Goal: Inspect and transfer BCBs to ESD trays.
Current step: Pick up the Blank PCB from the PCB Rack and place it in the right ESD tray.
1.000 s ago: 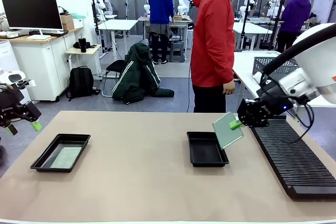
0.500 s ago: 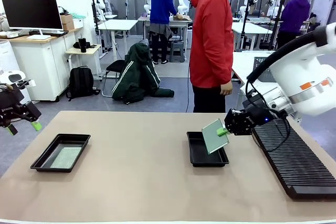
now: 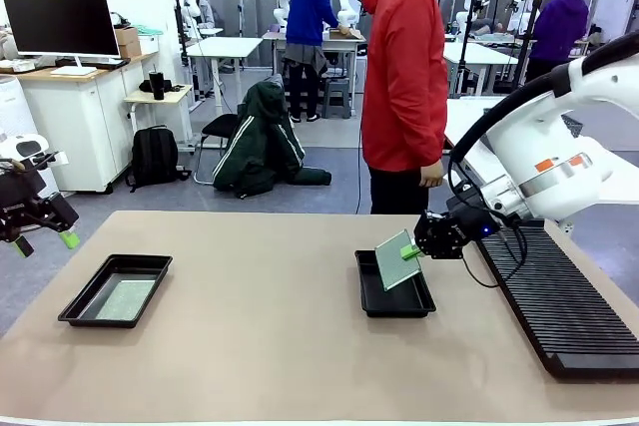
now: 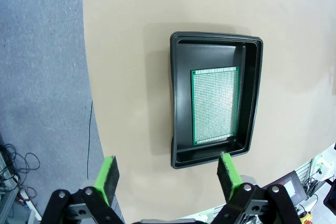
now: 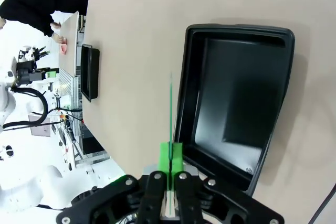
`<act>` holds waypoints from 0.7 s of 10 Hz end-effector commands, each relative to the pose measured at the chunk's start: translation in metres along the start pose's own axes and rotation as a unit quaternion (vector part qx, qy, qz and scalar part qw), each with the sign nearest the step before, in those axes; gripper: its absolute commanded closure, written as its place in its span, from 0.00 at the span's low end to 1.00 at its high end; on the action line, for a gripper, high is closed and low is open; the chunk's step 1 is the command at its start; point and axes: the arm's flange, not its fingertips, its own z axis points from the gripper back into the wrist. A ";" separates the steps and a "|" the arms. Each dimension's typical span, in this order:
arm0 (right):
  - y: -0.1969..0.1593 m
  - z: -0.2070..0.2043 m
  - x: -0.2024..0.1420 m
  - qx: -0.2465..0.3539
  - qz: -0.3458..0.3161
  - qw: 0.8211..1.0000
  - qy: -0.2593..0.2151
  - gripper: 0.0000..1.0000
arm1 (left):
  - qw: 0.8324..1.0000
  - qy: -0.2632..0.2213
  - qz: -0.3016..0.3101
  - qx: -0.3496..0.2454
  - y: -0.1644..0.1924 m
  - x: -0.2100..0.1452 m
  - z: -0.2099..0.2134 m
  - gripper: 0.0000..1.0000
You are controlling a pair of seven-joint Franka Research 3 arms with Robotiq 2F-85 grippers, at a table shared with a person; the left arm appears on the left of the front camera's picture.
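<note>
My right gripper [image 3: 410,249] is shut on a BCB [image 3: 392,260] and holds it tilted, its lower edge over the right ESD tray [image 3: 394,298]. In the right wrist view this BCB [image 5: 170,114] shows edge-on between my closed fingers [image 5: 171,158], above the near rim of the tray [image 5: 236,103], whose floor is bare. Another BCB [image 3: 126,299] lies flat in the left ESD tray [image 3: 115,289]. My left gripper [image 3: 45,242] hovers open off the table's left edge, to the left of that tray [image 4: 178,103] and its board [image 4: 214,105], nothing between the fingers [image 4: 167,174].
A long black slotted rack [image 3: 559,296] runs along the table's right side, close to my right arm. A person in a red hooded top [image 3: 404,77] stands at the far edge behind the right tray. Bare tabletop [image 3: 260,296] lies between the trays.
My right gripper has carried the BCB left and down from beside the rack to just over the right tray. The left arm has not moved.
</note>
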 end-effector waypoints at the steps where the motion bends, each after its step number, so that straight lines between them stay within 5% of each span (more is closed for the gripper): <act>1: -0.003 -0.013 0.009 0.001 0.001 1.000 -0.020 0.98 | 1.000 -0.006 -0.002 0.000 0.001 -0.001 -0.001 0.00; 7: -0.012 -0.035 0.011 -0.010 -0.019 1.000 -0.007 0.98 | 1.000 -0.006 -0.002 0.000 0.001 -0.001 -0.001 0.00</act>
